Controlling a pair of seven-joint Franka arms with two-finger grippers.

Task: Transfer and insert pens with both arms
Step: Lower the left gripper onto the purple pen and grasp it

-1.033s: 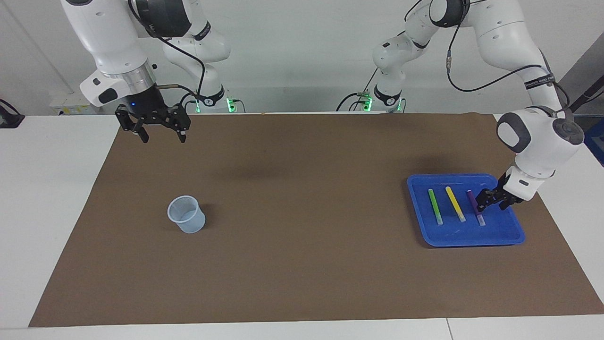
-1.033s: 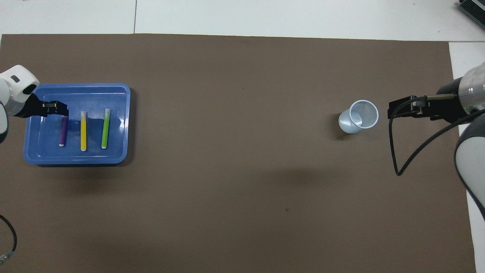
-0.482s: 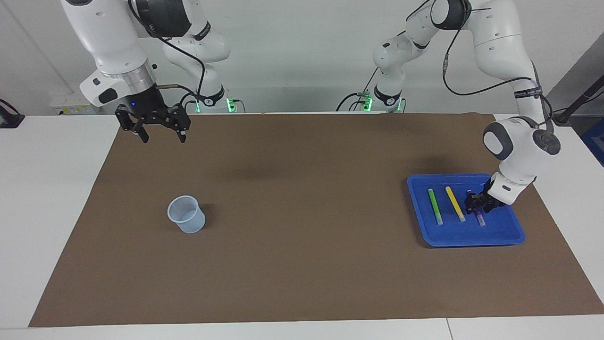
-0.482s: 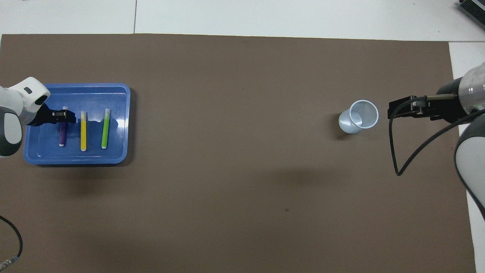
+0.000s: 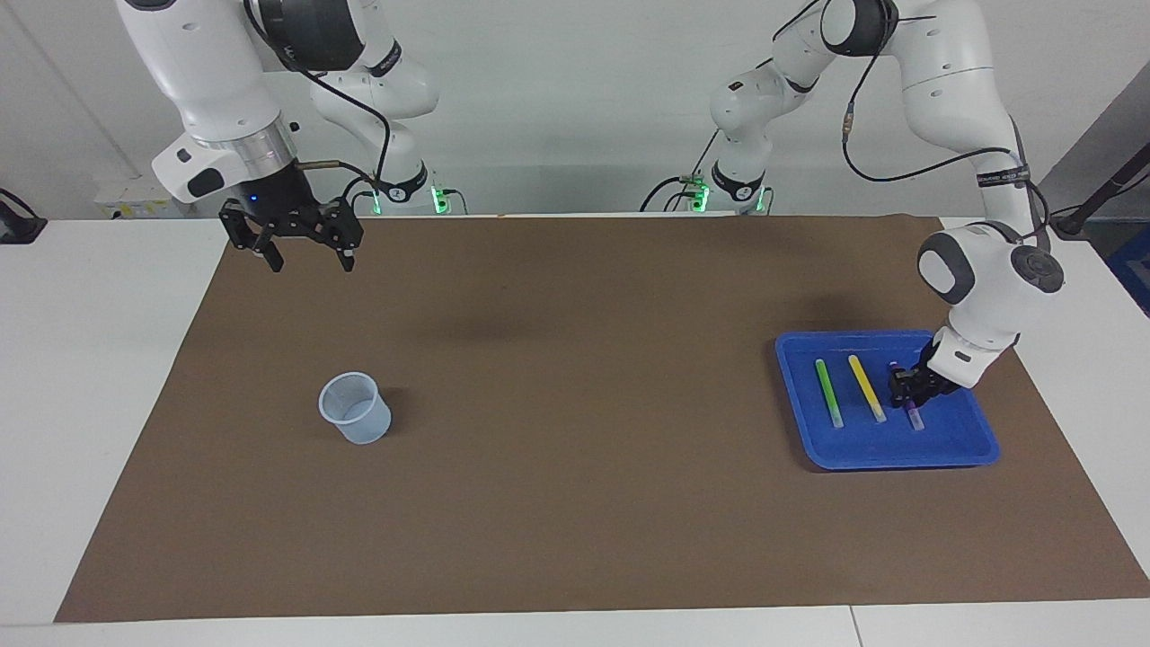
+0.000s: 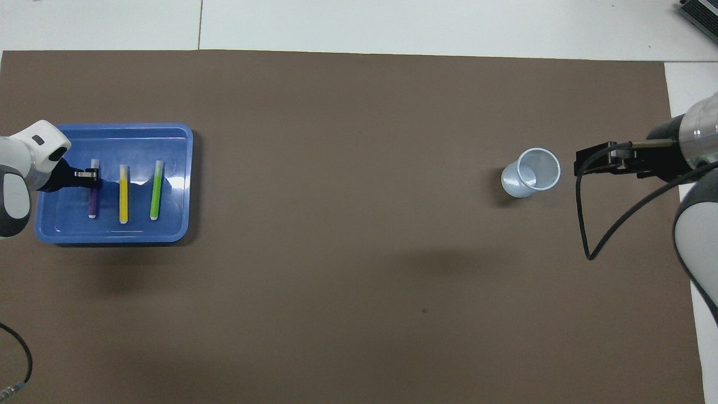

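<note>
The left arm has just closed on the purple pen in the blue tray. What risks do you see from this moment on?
1. The left gripper holds the slim purple marker pen away from its middle, so the pen may tilt or slip when lifted.
2. The yellow marker pen lies close beside it in the shallow blue plastic tray and may be knocked.
3. The small translucent plastic cup looks light; a pen pushed in at an angle may tip it.
</note>
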